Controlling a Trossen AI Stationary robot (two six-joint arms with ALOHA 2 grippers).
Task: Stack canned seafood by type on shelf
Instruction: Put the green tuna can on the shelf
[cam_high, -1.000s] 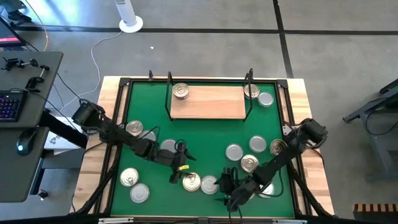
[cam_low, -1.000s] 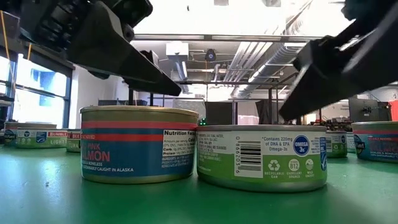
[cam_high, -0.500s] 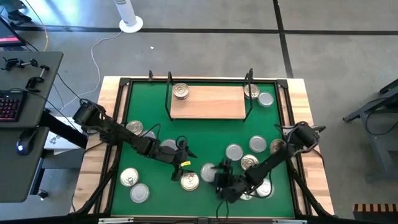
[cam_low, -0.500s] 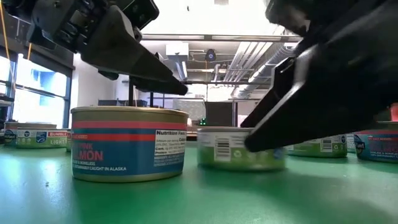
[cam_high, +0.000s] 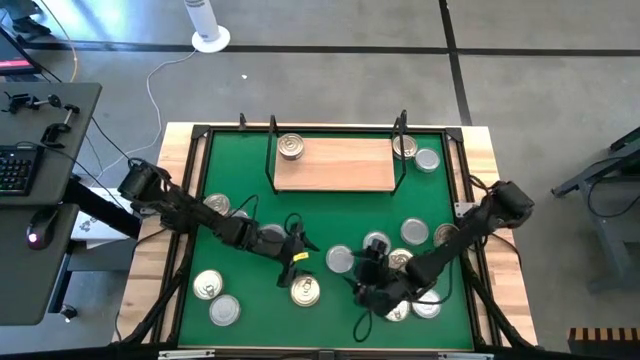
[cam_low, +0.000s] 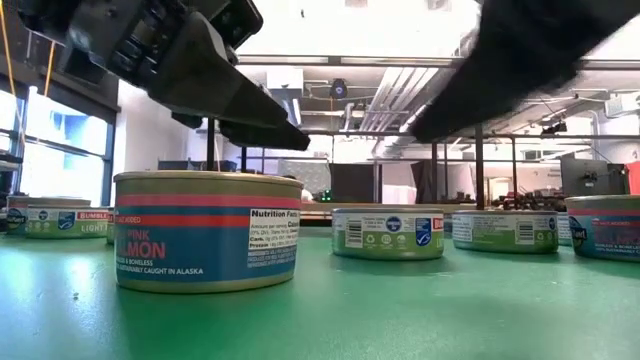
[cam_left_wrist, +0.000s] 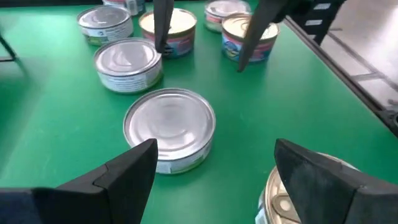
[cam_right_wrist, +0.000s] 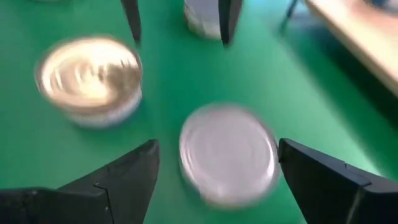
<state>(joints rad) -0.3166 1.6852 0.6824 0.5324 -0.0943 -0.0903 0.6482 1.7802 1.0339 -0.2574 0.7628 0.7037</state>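
Green mat (cam_high: 330, 215), silver tin (cam_high: 340, 260) pushed shelfward, right fingers (cam_high: 372, 272) spread behind, left fingers (cam_high: 297, 248) spread.

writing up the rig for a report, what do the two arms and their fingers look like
Both arms are dark, jointed links with black cables alongside. The left end effector carries a small yellow marking. Each has two flat, wedge-shaped black fingers, matte and unmarked; the right end effector looks alike.

floor (cam_high: 520, 60): grey concrete | desk (cam_high: 40, 200): left, keyboard | ceiling (cam_low: 350, 90): exposed ducts
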